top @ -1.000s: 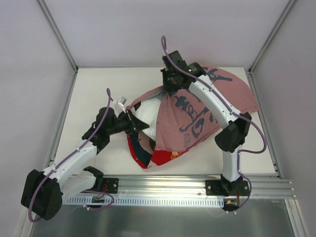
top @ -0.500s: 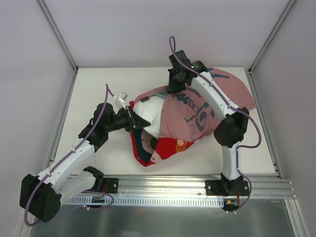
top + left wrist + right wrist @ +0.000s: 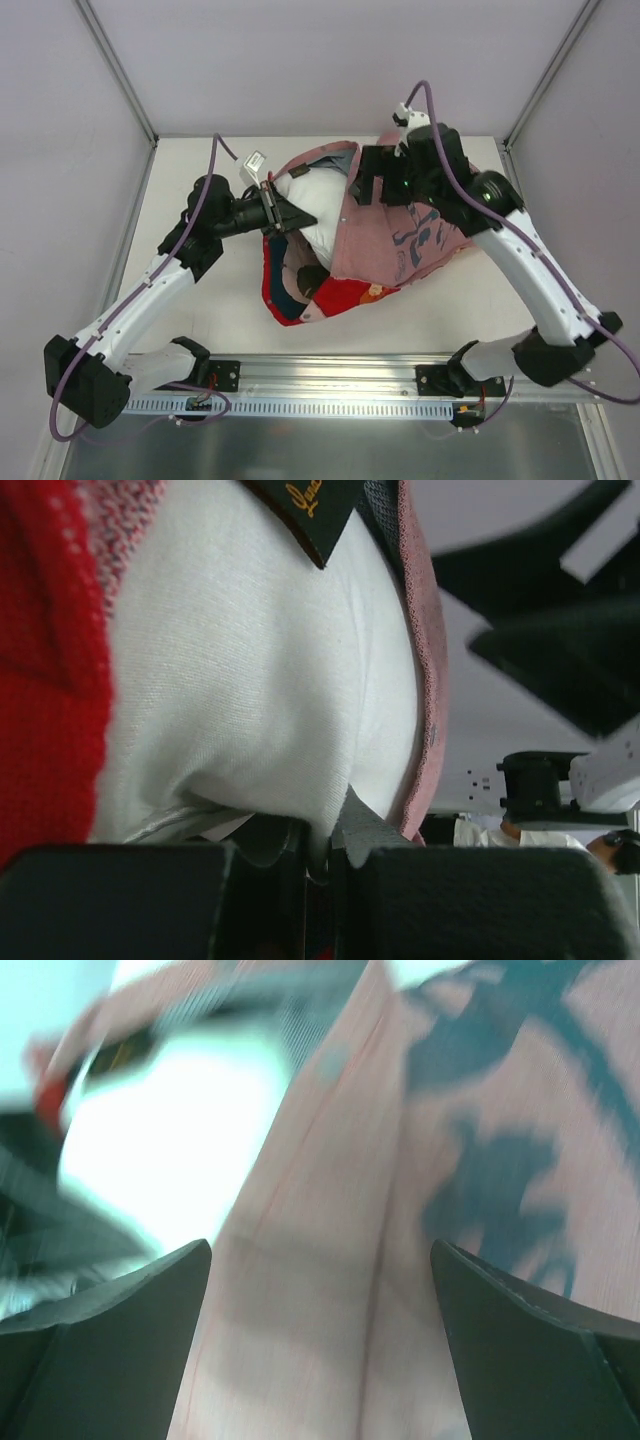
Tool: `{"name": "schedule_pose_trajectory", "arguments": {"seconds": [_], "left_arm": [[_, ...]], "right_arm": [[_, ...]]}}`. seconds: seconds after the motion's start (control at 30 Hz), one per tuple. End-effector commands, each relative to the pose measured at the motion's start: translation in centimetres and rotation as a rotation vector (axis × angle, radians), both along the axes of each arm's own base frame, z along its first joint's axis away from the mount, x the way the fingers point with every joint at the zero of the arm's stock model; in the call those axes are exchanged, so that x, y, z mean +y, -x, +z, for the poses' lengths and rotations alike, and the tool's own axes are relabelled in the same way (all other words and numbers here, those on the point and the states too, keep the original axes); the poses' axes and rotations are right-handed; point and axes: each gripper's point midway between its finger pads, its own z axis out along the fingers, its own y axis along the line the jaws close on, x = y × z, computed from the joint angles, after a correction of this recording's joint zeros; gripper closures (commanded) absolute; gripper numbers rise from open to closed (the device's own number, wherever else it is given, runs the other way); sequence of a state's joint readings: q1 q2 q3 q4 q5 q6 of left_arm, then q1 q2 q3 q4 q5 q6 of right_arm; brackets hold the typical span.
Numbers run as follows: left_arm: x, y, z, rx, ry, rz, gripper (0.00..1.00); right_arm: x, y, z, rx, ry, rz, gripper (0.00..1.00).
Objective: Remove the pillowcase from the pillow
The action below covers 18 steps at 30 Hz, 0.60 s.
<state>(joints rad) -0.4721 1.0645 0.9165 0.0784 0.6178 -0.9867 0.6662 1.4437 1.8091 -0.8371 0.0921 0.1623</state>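
Our left pincer [image 3: 320, 848] grips the white pillow [image 3: 250, 660] tight; our right pincer [image 3: 320, 1252] gapes wide, empty, above the pink pillowcase [image 3: 400, 245]

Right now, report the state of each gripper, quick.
Left gripper: shut, pinching the white pillow.
Right gripper: open, holding nothing, over the pink pillowcase.

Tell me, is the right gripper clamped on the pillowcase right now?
No, the right gripper stands wide open, its fingers spread apart above the pink pillowcase.
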Motion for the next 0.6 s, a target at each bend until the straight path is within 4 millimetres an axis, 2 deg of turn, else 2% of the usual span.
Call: {"name": "schedule_pose_trajectory", "arguments": {"seconds": [0.0, 0.1, 0.13, 0.17, 0.2, 0.33, 0.43, 0.53, 0.57], "left_arm": [[-0.4, -1.6, 6.1, -0.12, 0.091, 0.044, 1.0], [-0.6, -2.6, 6.4, -0.106, 0.09, 0.069, 1.0], [-0.5, -2.8, 6.4, -0.099, 0.092, 0.08, 1.0], [-0.6, -3.2, 6.5, -0.098, 0.092, 0.09, 1.0], [-0.6, -3.3, 6.6, -0.097, 0.091, 0.096, 1.0], [-0.7, -3.9, 6.6, -0.084, 0.09, 0.107, 1.0], [-0.4, -3.8, 7.3, -0.094, 0.09, 0.119, 1.0], [1.0, -4.0, 8.3, -0.113, 0.066, 0.133, 1.0], [2.4, -4.8, 8.4, -0.115, 0.057, 0.173, 1.0]], "right_arm": [[-0.8, 4.2, 0.8, -0.07, 0.004, 0.032, 0.04], [-1.7, 6.8, 0.5, -0.1, 0.065, 0.014, 0.04], [-1.0, 8.0, 0.1, -0.097, 0.08, 0.046, 0.04], [-1.3, 8.2, -0.8, -0.085, 0.119, 0.023, 0.04], [-0.4, 9.2, -1.3, -0.079, 0.132, 0.052, 0.04], [0.4, 9.8, -4.0, -0.054, 0.224, 0.034, 0.04], [-1.0, 9.6, -6.2, -0.034, 0.318, -0.035, 0.01], [-2.7, 10.4, -7.5, -0.01, 0.349, -0.052, 0.25], [-3.4, 10.6, -7.9, -0.009, 0.35, -0.061, 0.42]]}}
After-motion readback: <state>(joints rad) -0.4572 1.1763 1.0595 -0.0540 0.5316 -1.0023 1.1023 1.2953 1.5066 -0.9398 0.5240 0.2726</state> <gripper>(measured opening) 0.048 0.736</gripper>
